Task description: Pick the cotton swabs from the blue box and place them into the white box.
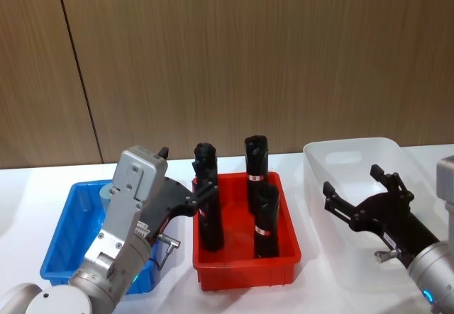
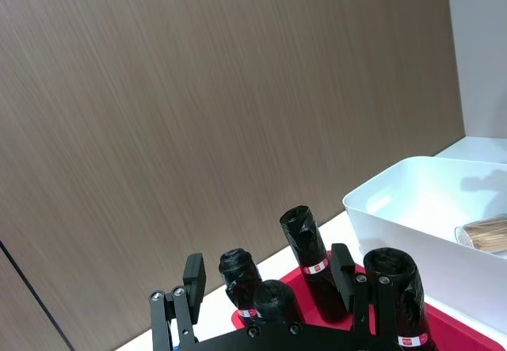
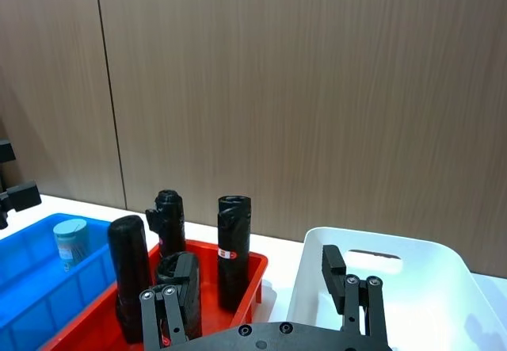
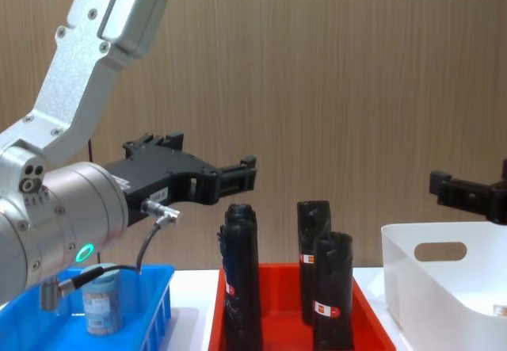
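One cotton swabs jar (image 3: 70, 240) with a pale lid stands upright in the blue box (image 1: 62, 237); the chest view shows the jar (image 4: 101, 299) too. Another jar (image 2: 484, 234) lies inside the white box (image 1: 352, 146) at the right. My left gripper (image 1: 186, 176) is open and holds nothing. It hovers above the blue box's right edge, pointing toward the red crate. In the left wrist view its fingers (image 2: 195, 271) frame the black cylinders. My right gripper (image 1: 352, 179) is open and empty above the white box's near half.
A red crate (image 1: 245, 273) sits between the two boxes and holds several tall black cylinders (image 1: 209, 215) with red-white labels. A brown wood-panelled wall stands close behind the white table (image 1: 28, 179).
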